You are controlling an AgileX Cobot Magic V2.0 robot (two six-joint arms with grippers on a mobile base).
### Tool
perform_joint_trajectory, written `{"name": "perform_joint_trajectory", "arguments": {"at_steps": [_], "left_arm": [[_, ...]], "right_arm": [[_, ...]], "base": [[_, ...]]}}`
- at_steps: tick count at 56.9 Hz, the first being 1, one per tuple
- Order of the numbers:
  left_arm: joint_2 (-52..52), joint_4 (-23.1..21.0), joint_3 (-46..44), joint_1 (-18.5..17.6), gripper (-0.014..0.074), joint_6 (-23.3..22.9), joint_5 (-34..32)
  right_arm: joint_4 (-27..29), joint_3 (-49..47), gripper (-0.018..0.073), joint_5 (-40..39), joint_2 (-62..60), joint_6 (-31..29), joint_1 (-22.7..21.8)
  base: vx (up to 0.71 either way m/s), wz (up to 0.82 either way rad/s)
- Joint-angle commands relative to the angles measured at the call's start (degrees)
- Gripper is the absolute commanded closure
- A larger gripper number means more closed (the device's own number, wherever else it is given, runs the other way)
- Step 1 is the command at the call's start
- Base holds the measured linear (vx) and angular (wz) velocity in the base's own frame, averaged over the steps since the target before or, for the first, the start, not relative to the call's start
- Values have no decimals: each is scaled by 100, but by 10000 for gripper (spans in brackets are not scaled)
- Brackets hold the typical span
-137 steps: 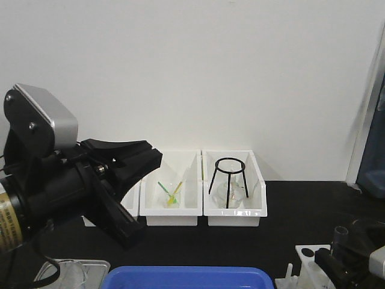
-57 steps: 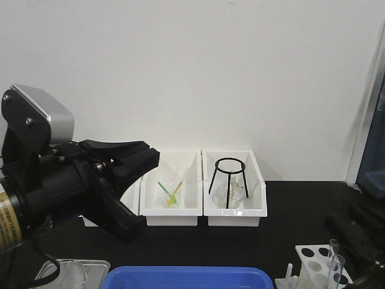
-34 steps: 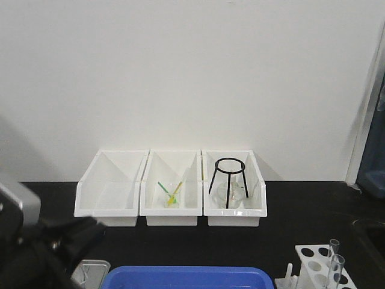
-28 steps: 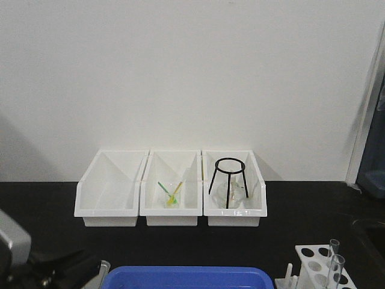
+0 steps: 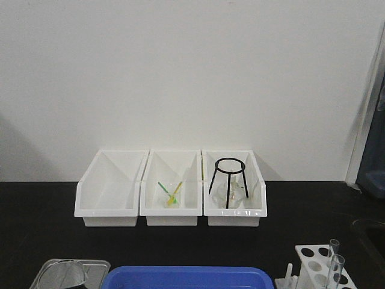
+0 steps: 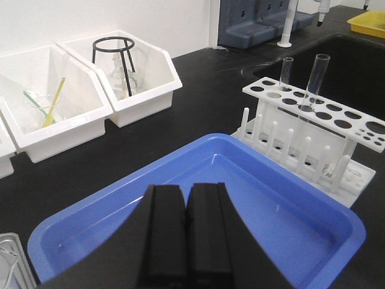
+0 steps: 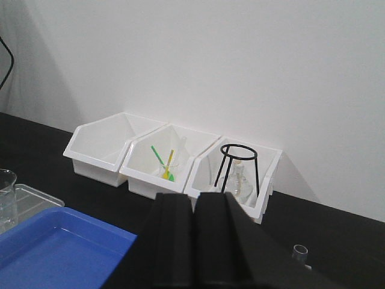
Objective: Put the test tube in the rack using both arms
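Observation:
The white rack (image 5: pixel 314 264) stands at the front right of the black bench, with two clear test tubes (image 5: pixel 336 269) upright in its holes. In the left wrist view the rack (image 6: pixel 337 141) and both tubes (image 6: pixel 314 81) lie to the right of my left gripper (image 6: pixel 186 201). That gripper is shut and empty, above the blue tray (image 6: pixel 313 211). My right gripper (image 7: pixel 194 208) is shut and empty. A tube rim (image 7: pixel 299 250) shows at its lower right. Neither arm shows in the front view.
Three white bins (image 5: pixel 170 188) line the back wall. The middle one holds yellow and green sticks, the right one a black tripod (image 5: pixel 228 180) over a flask. A glass beaker (image 5: pixel 63 276) sits on a metal tray at front left. A sink (image 6: pixel 355 60) lies behind the rack.
The left arm has dropped down and left the front view. The right arm has drawn back off the right edge, which uncovers the rack with two tubes standing in it.

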Motion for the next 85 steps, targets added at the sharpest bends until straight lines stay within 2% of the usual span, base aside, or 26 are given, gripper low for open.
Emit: {"name": "perform_joint_trajectory", "arguments": {"at_steps": [1, 23, 26, 28, 31, 34, 36, 39, 42, 46, 49, 54, 63, 69, 76, 79, 85], "left_arm": [[-39, -116, -143, -4, 603, -53, -213], [-46, -128, -143, -4, 603, -61, -286], [-46, -404, -143, -4, 603, -79, -432], [-46, -711, -143, -4, 603, 85, -434], [-46, -1451, -143, -4, 603, 738, -348], [-46, -2545, -143, -4, 603, 1755, -241], [-46, -3484, -143, -4, 603, 2654, -153], [-46, -4660, -143, -4, 603, 3725, -62], [-46, -5533, -143, -4, 603, 4797, -74], [-109, -6254, -143, 1, 603, 5739, -99], [-311, -6545, -97, 24, 603, 6229, -63], [-994, -6735, 204, 282, 603, 6425, -57], [-2657, -6735, 1197, 1246, 603, 6348, -5], [-3616, -6663, 1933, 1812, 603, 6348, 294], [-4472, -6664, 2493, 2117, 603, 6348, 687], [-4770, -6655, 2450, 2131, 603, 6359, 1267], [-4870, -6639, 2456, 2131, 603, 6366, 1465]], "right_arm": [[-100, -161, 570, 126, 36, -14, -32], [-100, -161, 570, 126, 36, -14, -32], [-100, -161, 570, 126, 36, -14, -32], [-100, -161, 570, 126, 36, -14, -32], [-100, -161, 570, 126, 36, -14, -32], [-100, -161, 570, 126, 36, -14, -32], [-100, -161, 570, 126, 36, -14, -32], [-100, -161, 570, 126, 36, -14, -32], [-100, -161, 570, 126, 36, -14, -32], [-100, -161, 570, 126, 36, -14, -32], [-100, -161, 570, 126, 36, -14, -32], [-100, -161, 570, 126, 36, -14, -32], [-100, -161, 570, 126, 36, -14, -32], [-100, -161, 570, 126, 36, -14, -32], [-100, -161, 570, 126, 36, -14, -32], [-100, -161, 570, 126, 36, -14, -32], [-100, -161, 570, 126, 36, -14, -38]], "base": [[0, 0], [0, 0], [0, 0], [0, 0], [0, 0], [0, 0], [0, 0], [0, 0], [0, 0], [0, 0], [0, 0], [0, 0], [0, 0], [0, 0], [0, 0], [0, 0], [0, 0]]}}
